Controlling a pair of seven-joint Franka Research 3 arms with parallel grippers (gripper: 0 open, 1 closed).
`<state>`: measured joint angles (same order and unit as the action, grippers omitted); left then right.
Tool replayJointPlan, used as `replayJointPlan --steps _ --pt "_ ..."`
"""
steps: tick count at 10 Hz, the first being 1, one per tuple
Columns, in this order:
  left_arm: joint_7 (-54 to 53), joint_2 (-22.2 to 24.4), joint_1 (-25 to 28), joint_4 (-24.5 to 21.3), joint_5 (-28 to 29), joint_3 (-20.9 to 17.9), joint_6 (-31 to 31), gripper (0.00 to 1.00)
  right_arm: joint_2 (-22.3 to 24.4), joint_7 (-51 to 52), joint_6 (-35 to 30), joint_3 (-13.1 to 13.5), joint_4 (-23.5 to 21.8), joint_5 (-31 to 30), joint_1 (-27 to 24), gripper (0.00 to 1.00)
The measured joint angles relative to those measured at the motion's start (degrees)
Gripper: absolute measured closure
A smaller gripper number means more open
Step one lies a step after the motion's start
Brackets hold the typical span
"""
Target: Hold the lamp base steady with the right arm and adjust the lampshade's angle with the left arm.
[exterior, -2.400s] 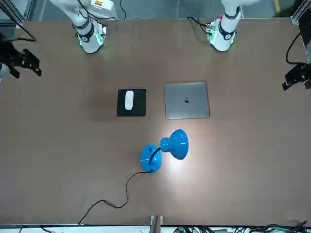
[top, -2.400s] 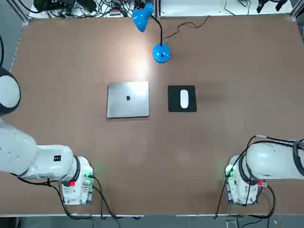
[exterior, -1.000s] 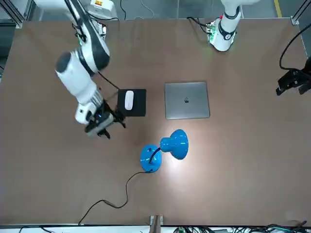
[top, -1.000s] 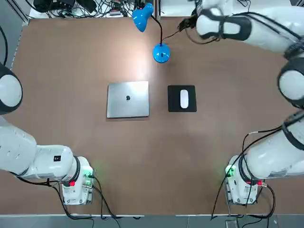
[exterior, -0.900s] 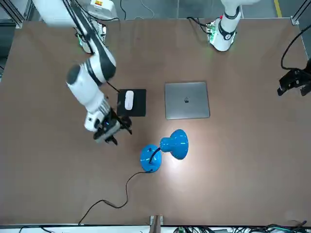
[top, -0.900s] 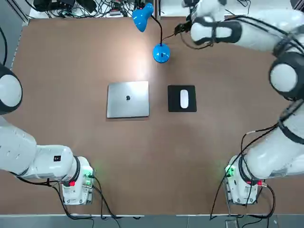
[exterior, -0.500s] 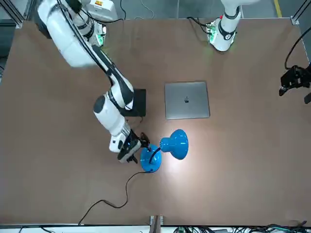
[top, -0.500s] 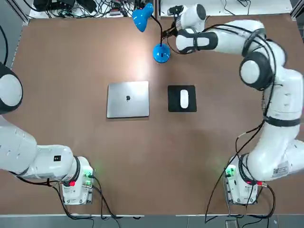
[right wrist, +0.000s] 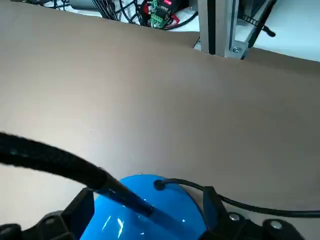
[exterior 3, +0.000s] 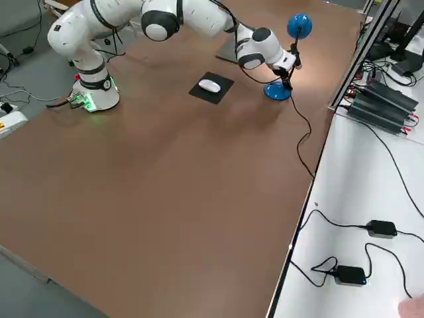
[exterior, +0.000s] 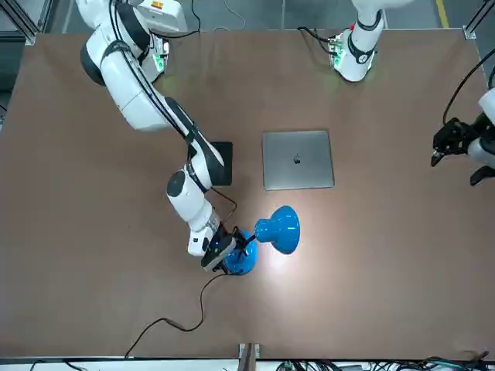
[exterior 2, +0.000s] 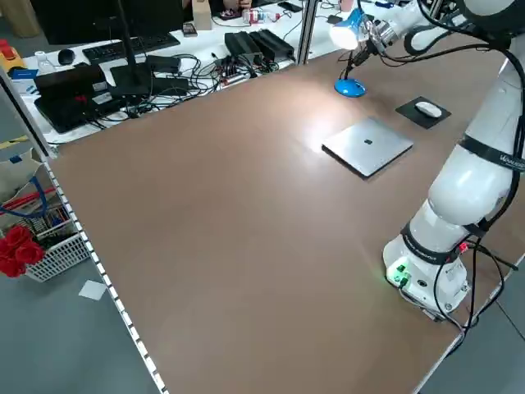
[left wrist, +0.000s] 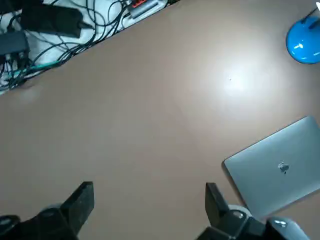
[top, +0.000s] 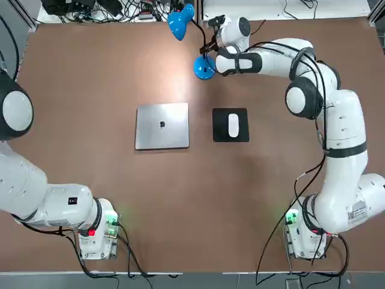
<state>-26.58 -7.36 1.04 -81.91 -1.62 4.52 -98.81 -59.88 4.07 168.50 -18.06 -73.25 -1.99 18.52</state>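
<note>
Steady lamp base [top: 204, 68], twelve o'clock on table [top: 150, 211], with wide-open right gripper [right wrist: 149, 192].
Close softly, low; bring wide-open left gripper [left wrist: 150, 185] from nine o'clock toward lampshade [top: 178, 24], eleven o'clock from base.

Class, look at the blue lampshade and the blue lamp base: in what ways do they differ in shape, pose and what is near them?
The lampshade is cone-like with a wide mouth; the lamp base is a round disc.
The lampshade is raised on the neck and tilted, whereas the lamp base sits flat on the table.
The right gripper, open, is at the lamp base; no gripper is at the lampshade.
Both are glossy bright blue.
</note>
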Motion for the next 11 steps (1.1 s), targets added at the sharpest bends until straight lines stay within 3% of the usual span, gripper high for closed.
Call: replayJointPlan --steps 2,5,9,11 --pt "-6.4 -1.8 0.0 0.0 0.0 1.6 -2.4 0.02 -1.3 0.0 0.8 1.1 1.1 -0.2 1.3 0.14" --pt "-11.2 -4.2 -0.1 0.0 0.0 5.2 -8.3 0.02 -1.8 0.0 0.8 1.6 1.7 -0.3 2.1 0.41" --pt "-12.5 -5.0 -0.2 0.4 0.0 9.8 -9.1 0.02 -2.6 0.0 0.9 2.0 1.7 -0.3 2.6 0.45" --pt "-12.4 -6.7 -0.4 1.2 0.0 12.2 -9.4 0.02 -2.7 0.0 1.3 2.1 1.8 -0.3 2.6 0.53"
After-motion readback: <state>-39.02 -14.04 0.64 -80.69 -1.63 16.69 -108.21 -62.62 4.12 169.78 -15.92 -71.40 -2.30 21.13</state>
